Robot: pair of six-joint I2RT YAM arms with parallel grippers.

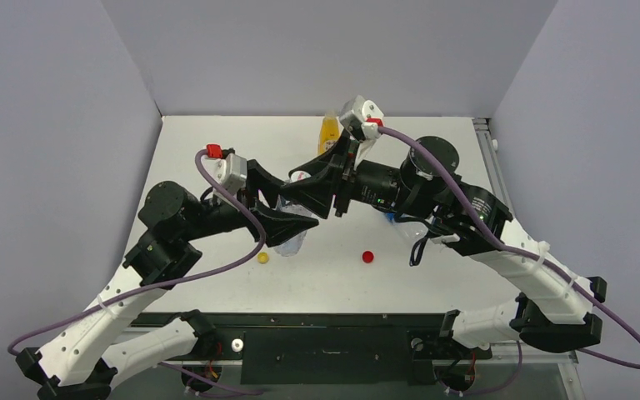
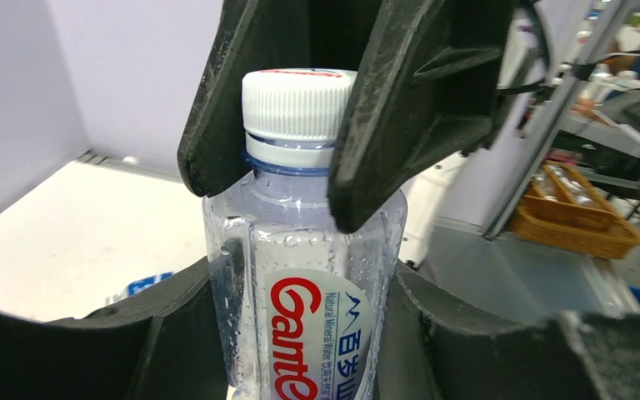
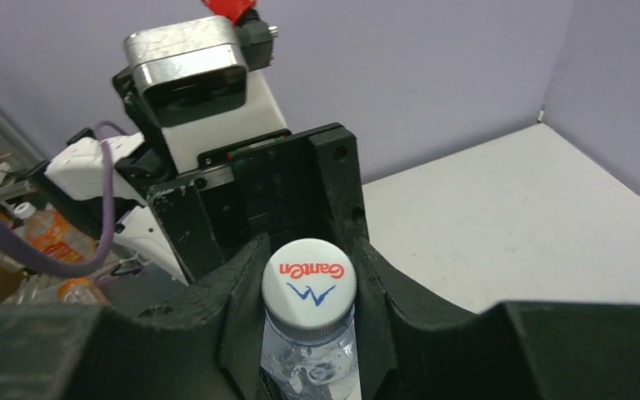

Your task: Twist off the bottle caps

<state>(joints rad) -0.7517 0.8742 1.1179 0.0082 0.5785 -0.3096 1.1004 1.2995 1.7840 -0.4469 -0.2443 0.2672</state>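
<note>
A clear bottle with a red-and-white label (image 2: 304, 325) stands upright between the jaws of my left gripper (image 2: 304, 333), which is shut on its body. Its white bottle cap (image 2: 298, 104) sits on the neck. My right gripper (image 3: 309, 283) comes from above and is shut on that cap (image 3: 309, 282), one black finger (image 2: 400, 125) on each side. In the top view the two grippers meet mid-table, left (image 1: 290, 225) and right (image 1: 304, 187). A loose yellow cap (image 1: 262, 257) and a loose red cap (image 1: 367, 256) lie on the table.
The yellow-orange juice bottle (image 1: 328, 133) stands at the back of the white table (image 1: 217, 150). A clear bluish bottle (image 1: 412, 229) lies partly under my right arm. Purple walls close the sides and back. An orange crate (image 2: 571, 212) sits off the table.
</note>
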